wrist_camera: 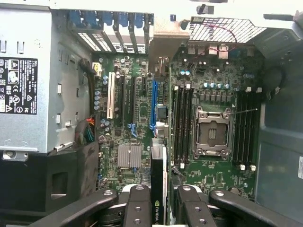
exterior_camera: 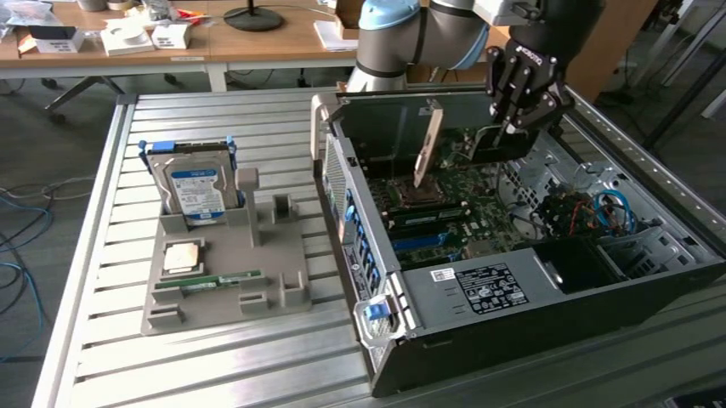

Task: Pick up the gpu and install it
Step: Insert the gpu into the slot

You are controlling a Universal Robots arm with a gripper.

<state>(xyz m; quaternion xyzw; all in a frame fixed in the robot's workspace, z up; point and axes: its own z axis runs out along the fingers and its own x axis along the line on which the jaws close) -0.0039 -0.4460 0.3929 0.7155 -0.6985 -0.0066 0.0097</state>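
We see the gpu [wrist_camera: 159, 198], a thin dark expansion card met edge-on with a small green NVIDIA mark on its rim, standing upright between the two black fingers [wrist_camera: 138, 208] of the gripper [wrist_camera: 163, 189]. The claw is pinching it, one finger on each flat side, inside the open computer case. We cannot tell whether its lower edge touches the board.

Just past the card's far end, in nearly the same line, a long blue expansion slot [wrist_camera: 153, 104] runs along the green motherboard [wrist_camera: 208, 175]. On one side of the card sits a small finned silver heatsink [wrist_camera: 129, 156]. On the other is a bank of black memory slots [wrist_camera: 182, 127], then the square metal-framed processor socket [wrist_camera: 211, 131]. A grey sheet-metal power supply box [wrist_camera: 28, 118] with a black label sits in a corner of the case.

In the exterior view the gripper [exterior_camera: 508, 127] hangs from the pale grey and blue arm [exterior_camera: 409, 34] over the black tower case [exterior_camera: 545, 340], which lies on its side, open face up. Beside the case, toward the exterior view's left, a grey moulded holder [exterior_camera: 227, 255] rests on the slatted aluminium table [exterior_camera: 227, 374]. It carries an upright silver hard drive with a blue label [exterior_camera: 195, 189], a square processor chip [exterior_camera: 182, 257] and a small green memory stick [exterior_camera: 210, 281] lying flat.
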